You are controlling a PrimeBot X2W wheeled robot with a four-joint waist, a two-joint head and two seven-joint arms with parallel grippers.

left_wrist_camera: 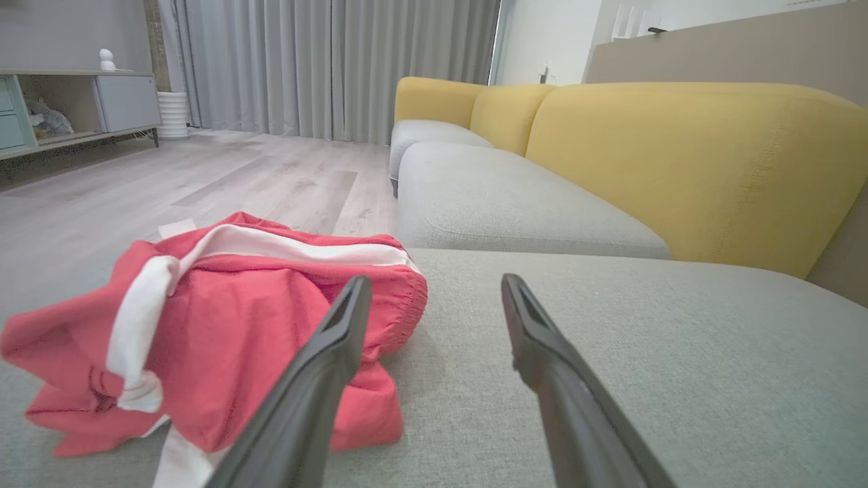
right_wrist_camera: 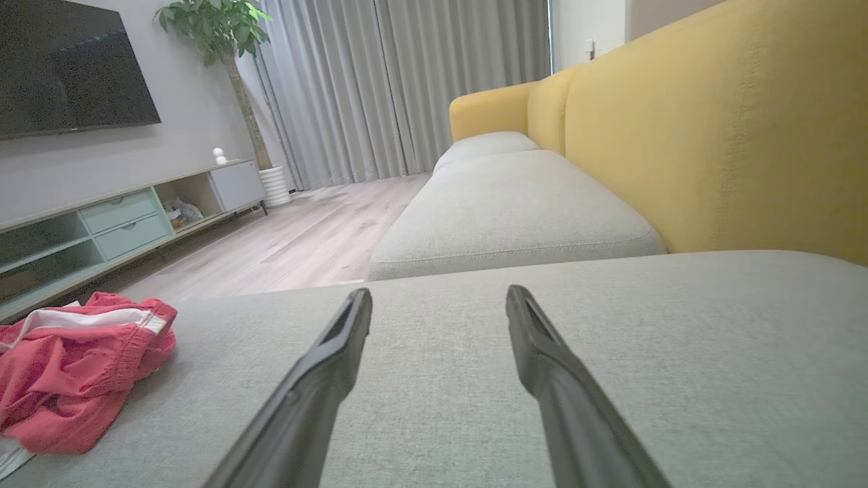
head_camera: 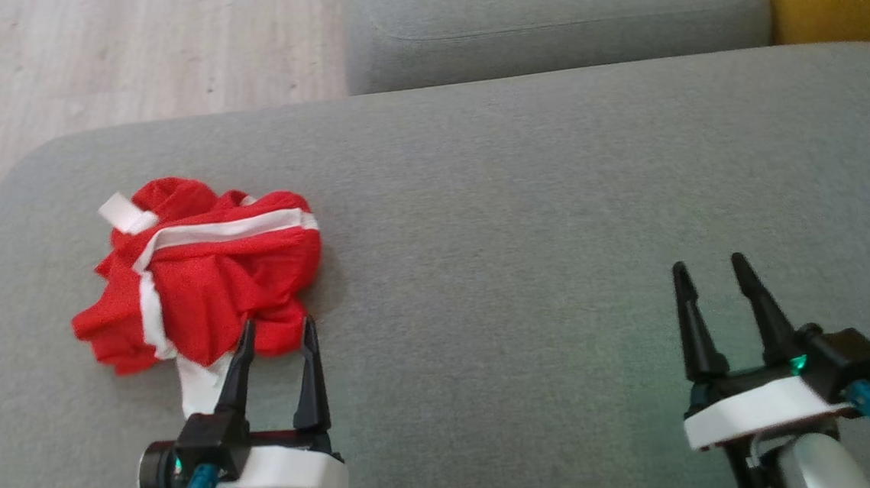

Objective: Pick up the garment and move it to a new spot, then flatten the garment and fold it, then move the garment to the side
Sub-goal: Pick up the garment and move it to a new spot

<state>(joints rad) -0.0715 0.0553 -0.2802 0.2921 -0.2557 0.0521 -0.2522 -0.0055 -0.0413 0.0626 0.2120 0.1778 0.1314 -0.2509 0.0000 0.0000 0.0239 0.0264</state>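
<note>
Garment [head_camera: 215,275], red w/ white bands, lies crumpled on grey sofa seat [head_camera: 518,230], on my left side. L gripper [head_camera: 278,325] spread wide, empty, tips at its near edge; can't tell if touching. R gripper [head_camera: 710,263] also spread wide, empty, well apart over bare seat.

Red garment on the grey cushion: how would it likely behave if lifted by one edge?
Probably floppy: the garment lies crumpled in soft folds, so it should drape and unfurl. Likely light, being thin cloth. The white trim strips may dangle or trail across the cushion.
</note>
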